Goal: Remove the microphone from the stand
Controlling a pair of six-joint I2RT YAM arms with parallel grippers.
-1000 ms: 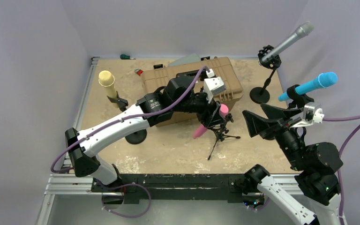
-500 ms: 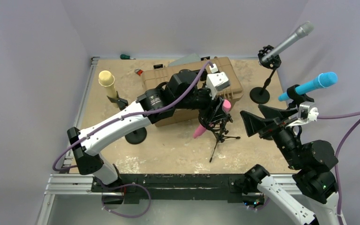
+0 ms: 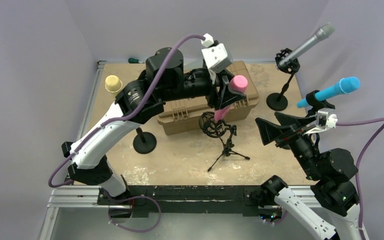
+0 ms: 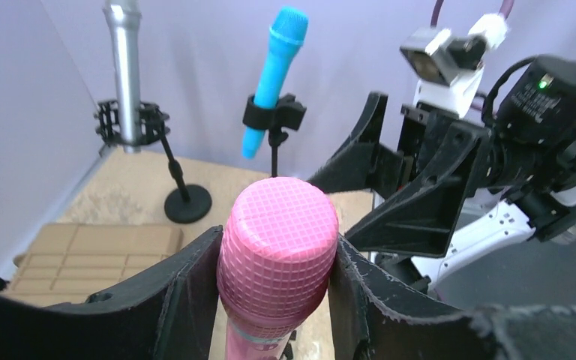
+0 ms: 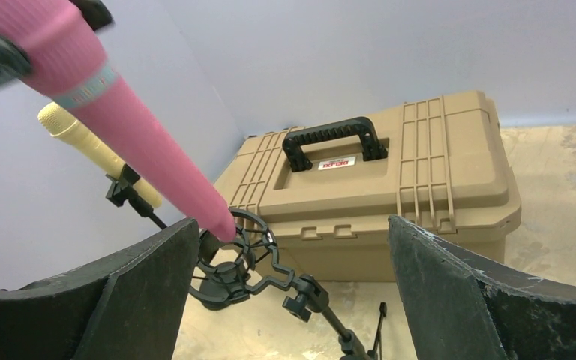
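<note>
My left gripper (image 3: 228,95) is shut on the head of the pink microphone (image 3: 223,107) and holds it tilted, raised over the tan case. In the left wrist view both fingers (image 4: 184,300) press against the pink grille (image 4: 277,240). The microphone's tail end (image 5: 221,221) sits at the upper rim of the black shock-mount ring (image 5: 240,255) of the small tripod stand (image 3: 225,147); I cannot tell whether they touch. My right gripper (image 3: 275,132) is open and empty to the right of the stand, with its jaws wide apart and the mount between them in the right wrist view (image 5: 292,255).
A tan hard case (image 3: 190,112) with a black handle (image 5: 334,139) lies behind the stand. A yellow microphone (image 3: 113,83) stands on a round base (image 3: 144,145) at the left. A grey microphone (image 3: 307,45) and a blue microphone (image 3: 332,91) stand at the right.
My left gripper has risen and moved back with the pink microphone, drawing it up through the shock mount. The tripod stand has shifted slightly left. The right arm has barely moved.
</note>
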